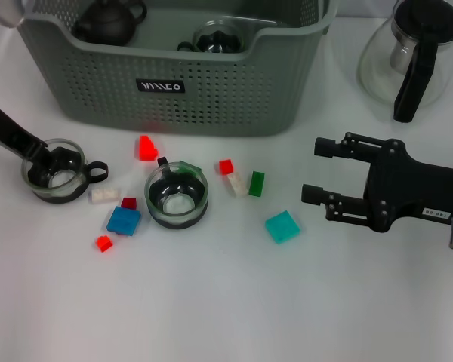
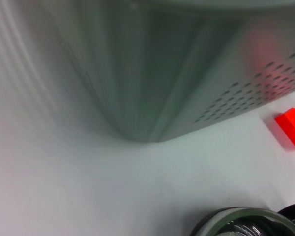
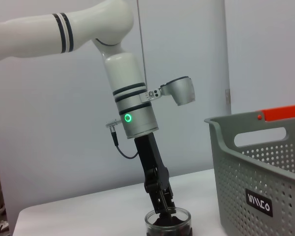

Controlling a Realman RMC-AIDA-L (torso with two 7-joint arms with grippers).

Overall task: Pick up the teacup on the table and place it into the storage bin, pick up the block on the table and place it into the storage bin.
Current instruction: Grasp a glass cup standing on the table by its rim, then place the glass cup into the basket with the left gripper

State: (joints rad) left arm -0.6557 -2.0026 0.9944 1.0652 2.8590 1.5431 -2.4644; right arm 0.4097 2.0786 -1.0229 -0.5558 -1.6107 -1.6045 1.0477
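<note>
A glass teacup (image 1: 54,172) is seen about to be gripped at its rim by the left claw (image 1: 49,160) on the left side of the white counter (image 1: 211,302), standing upright with its mouth facing up and its small black handle (image 1: 98,173) pointed toward the middle of the counter. The left claw's black fingers (image 3: 163,197) are shown in the right wrist view reaching down into the cup's mouth, closing on its wall. A second teacup (image 1: 177,196), also upright, is set near the centre, just in front of the storage bin (image 1: 174,83), with a green piece (image 1: 187,167) resting on its far rim. The grey-green bin is placed at the back of the counter, its label facing the robot, and a dark teapot (image 1: 109,21) and another glass cup (image 1: 220,38) are visible inside it. Small blocks are scattered between the two cups and to the right: a red wedge (image 1: 146,148), a white block (image 1: 104,194), a blue block (image 1: 124,220), a small red cube (image 1: 103,243), another red cube (image 1: 226,167), a green block (image 1: 257,183) lying with its long axis running away from the robot, and a teal block (image 1: 282,226). The right claw (image 1: 317,170) is held raised over the counter on the right with its fingers spread wide and pointed toward the blocks, holding nothing. A glass carafe (image 1: 415,56) is stood at the far right corner.
</note>
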